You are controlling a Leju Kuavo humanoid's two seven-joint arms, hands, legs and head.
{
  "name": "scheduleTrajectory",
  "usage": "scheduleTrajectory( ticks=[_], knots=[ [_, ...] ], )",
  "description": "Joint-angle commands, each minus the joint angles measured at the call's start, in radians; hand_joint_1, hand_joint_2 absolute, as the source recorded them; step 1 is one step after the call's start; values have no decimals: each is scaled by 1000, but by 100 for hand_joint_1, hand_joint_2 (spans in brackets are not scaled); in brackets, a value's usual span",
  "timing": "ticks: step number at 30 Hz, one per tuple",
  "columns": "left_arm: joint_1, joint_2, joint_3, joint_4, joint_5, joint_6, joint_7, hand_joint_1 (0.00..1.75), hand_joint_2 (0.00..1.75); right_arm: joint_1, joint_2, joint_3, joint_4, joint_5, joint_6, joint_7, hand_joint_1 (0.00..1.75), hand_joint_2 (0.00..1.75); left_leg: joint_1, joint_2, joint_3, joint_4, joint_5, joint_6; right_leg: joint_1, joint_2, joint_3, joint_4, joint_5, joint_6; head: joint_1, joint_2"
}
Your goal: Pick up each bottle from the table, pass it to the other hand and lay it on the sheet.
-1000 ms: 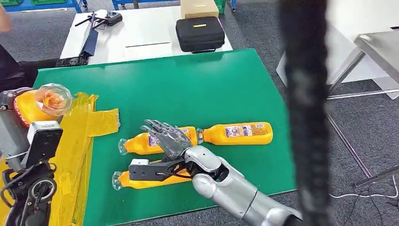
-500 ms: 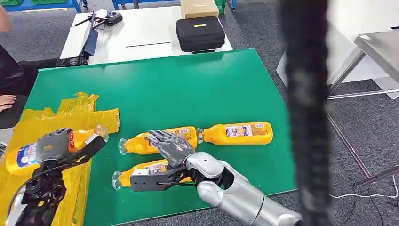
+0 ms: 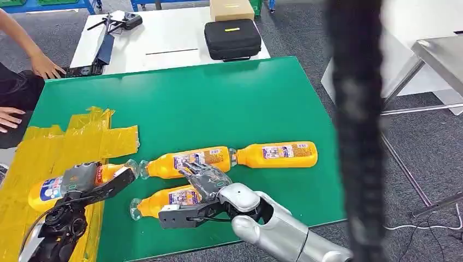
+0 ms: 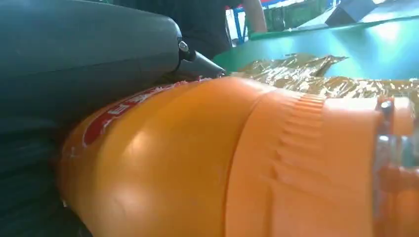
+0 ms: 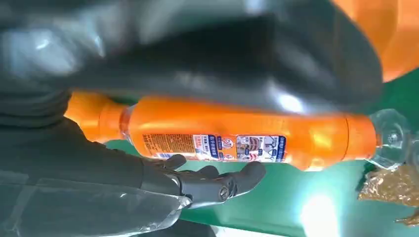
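My left hand (image 3: 82, 180) grips an orange bottle (image 3: 46, 191) that lies low over the yellow sheet (image 3: 71, 142), its clear cap pointing toward the table's middle. The left wrist view shows this bottle (image 4: 197, 163) close up against the hand (image 4: 74, 54). Three more orange bottles lie on the green table (image 3: 218, 103): a near one (image 3: 158, 201), a middle one (image 3: 185, 161) and a right one (image 3: 278, 154). My right hand (image 3: 205, 183) hovers open over the near bottle, thumb on its near side. In the right wrist view a bottle (image 5: 237, 133) lies beyond the fingers (image 5: 212, 182).
A white table behind holds a black case (image 3: 232, 38) and a cardboard box (image 3: 231, 8). A person's hands (image 3: 46, 68) rest at the far left edge. A dark blurred strap (image 3: 355, 131) hangs down the right side. A metal table (image 3: 442, 54) stands at the right.
My left hand has swung the bottle from raised and end-on down to lying over the sheet. My right hand has slid nearer, over the near bottle. A person's hand has reached in at the left.
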Motion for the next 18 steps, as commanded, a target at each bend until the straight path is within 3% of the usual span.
scheduleTrajectory(
  ticks=[1, 6, 16, 17, 18],
  knots=[
    [-50, -26, -37, 94, 64, -85, -8, 0, 0, 3, -25, 12, 87, 18, 28, 14, 0, 0, 1, -3, 6, -1, -2, -3, 1, -5, 7, -1, -3, 0, 0, 0],
    [-31, -32, -26, 47, 185, -100, -64, 0, 0, 15, -25, -3, 146, 59, 35, 16, 0, 0, 0, -2, 4, -1, -1, -2, 0, -2, 5, -1, -1, 0, 0, 0],
    [42, -33, 26, -237, 542, -96, -115, 0, 0, 38, 25, -66, 336, 114, 19, -5, 0, 0, 2, -2, 5, 1, -3, -3, 2, -3, 6, 0, -3, 0, 0, 0],
    [49, -37, 36, -268, 582, -88, -121, 0, 0, 41, 25, -66, 339, 115, 22, -10, 0, 175, 2, -2, 7, 2, -5, -5, 2, -3, 9, 1, -4, 0, 0, 0],
    [53, -36, 38, -287, 606, -82, -125, 0, 0, 45, 25, -69, 339, 117, 22, -10, 0, 175, 1, -2, 3, 0, -1, -2, 1, -2, 5, -1, -2, 0, 0, 0]
  ],
)
